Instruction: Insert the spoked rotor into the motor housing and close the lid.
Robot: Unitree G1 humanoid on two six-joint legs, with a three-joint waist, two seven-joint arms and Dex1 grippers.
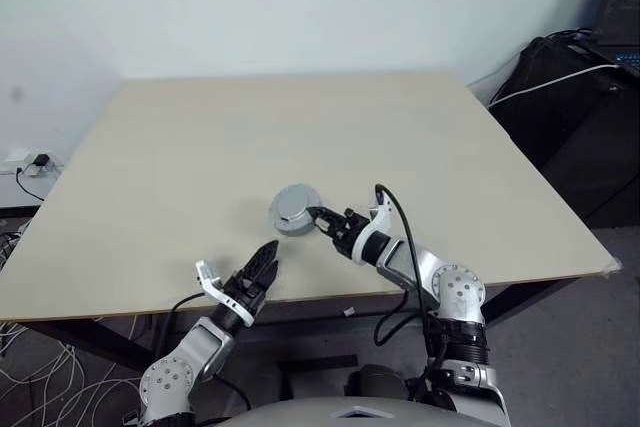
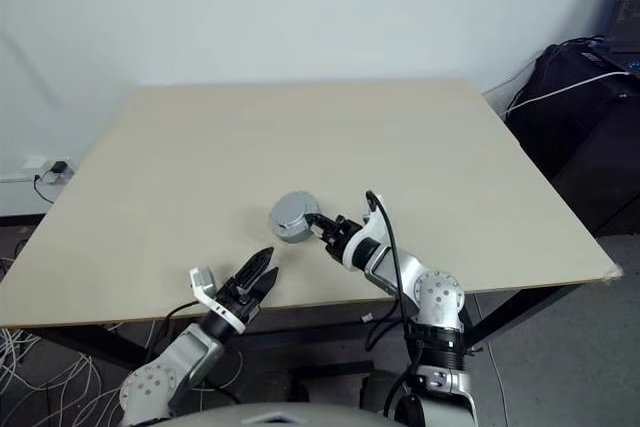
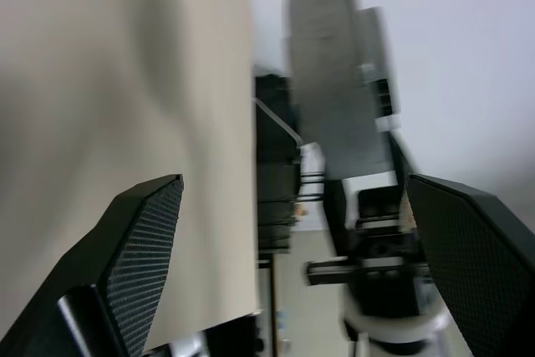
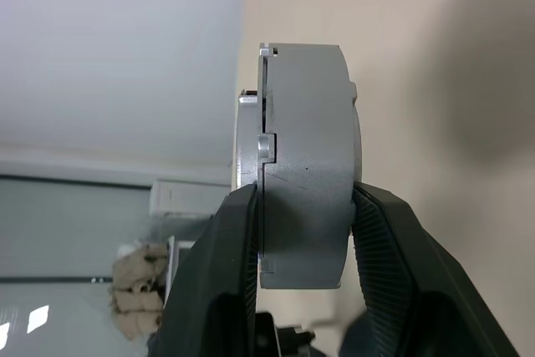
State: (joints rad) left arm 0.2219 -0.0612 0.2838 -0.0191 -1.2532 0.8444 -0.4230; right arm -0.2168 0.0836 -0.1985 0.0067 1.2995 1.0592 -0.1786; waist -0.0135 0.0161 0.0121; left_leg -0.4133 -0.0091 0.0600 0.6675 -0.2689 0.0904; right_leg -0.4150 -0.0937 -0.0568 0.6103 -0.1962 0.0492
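Right gripper point(image 1: 318, 217) pinching the grey motor housing point(image 1: 294, 210) by its two flat faces, one black finger point(image 4: 226, 265) on the lid side, the other on the body side. Held just above the tan table point(image 1: 300, 137), near its front edge and about midway across. Seen edge-on in the right wrist view: round grey body point(image 4: 305, 165) with a thinner lid point(image 4: 248, 144) seated against one face, a fine seam between the two, a small tab at the rim. Rotor itself hidden; cannot tell whether it sits inside.

Left gripper point(image 2: 258, 275) spread wide, empty, over the table's front edge, to the left of the housing and apart from it, fingers pointing toward it. Both ribbed fingertips point(image 3: 146, 244) well separated in the left wrist view.

Black bag point(image 1: 570, 97) with a white cable beyond the table's right side.
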